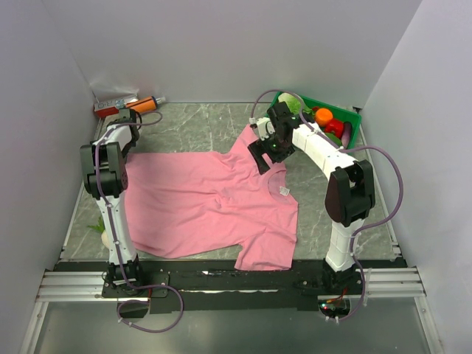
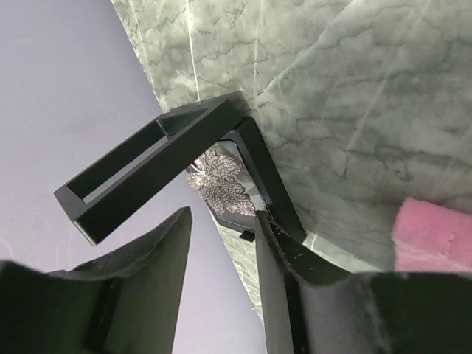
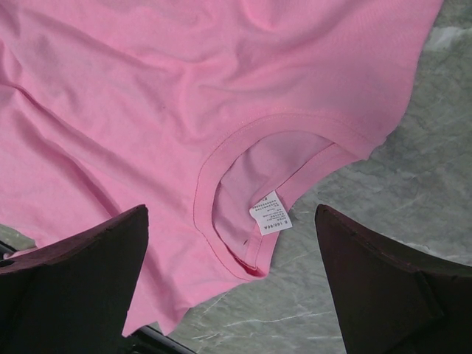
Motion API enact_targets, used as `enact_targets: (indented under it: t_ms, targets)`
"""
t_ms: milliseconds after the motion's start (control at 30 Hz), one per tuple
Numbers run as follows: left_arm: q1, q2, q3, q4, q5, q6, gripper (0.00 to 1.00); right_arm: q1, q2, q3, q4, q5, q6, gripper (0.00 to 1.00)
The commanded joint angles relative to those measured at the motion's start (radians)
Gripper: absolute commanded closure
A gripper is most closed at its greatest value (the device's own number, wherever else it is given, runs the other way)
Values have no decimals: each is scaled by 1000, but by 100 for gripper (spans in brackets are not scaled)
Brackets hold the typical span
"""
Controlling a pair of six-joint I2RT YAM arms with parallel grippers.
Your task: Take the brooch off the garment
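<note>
The brooch point(image 2: 215, 181), a small sparkly silver leaf shape, lies against a black open frame point(image 2: 151, 175) at the foot of the left wall. My left gripper point(image 2: 221, 215) hovers just short of it, its fingers apart with nothing between them. In the top view that gripper point(image 1: 127, 125) is at the back left, off the cloth, and the brooch is hidden there. The garment point(image 1: 206, 203), a pink T-shirt, lies flat mid-table; one pink corner point(image 2: 435, 236) shows at the right edge. My right gripper point(image 3: 230, 214) stands wide open above the neckline and its white label point(image 3: 271, 212).
A green basket point(image 1: 355, 124) holding vegetables stands at the back right, behind the right arm. Orange and red items point(image 1: 125, 105) lie in the back left corner. A small green and white thing point(image 1: 103, 230) sits by the left wall. Grey walls close three sides.
</note>
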Motion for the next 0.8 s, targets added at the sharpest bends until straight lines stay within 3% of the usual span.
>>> enact_targets:
  t_ms: [0,133,200,300,333,600,767]
  targets:
    - [2,-27,27,-44,20,-34,53,-4,-26,11,11,10,-10,0]
    - [-8,-64,31,-76,49,-55,48,-6,-30,6,11,8,-9,0]
    - [-18,-96,31,-96,72,-75,40,-4,-33,11,14,7,-9,0]
    - [-35,-146,33,-141,115,-107,22,-3,-32,34,14,-4,-3,0]
    - [-41,-160,36,-153,124,-117,4,-4,-33,46,17,-6,4,0]
    - [-113,-239,106,-234,153,-130,3,-6,8,282,37,-33,33,0]
    - [-142,-203,385,-314,319,-198,4,-38,-6,420,95,0,85,0]
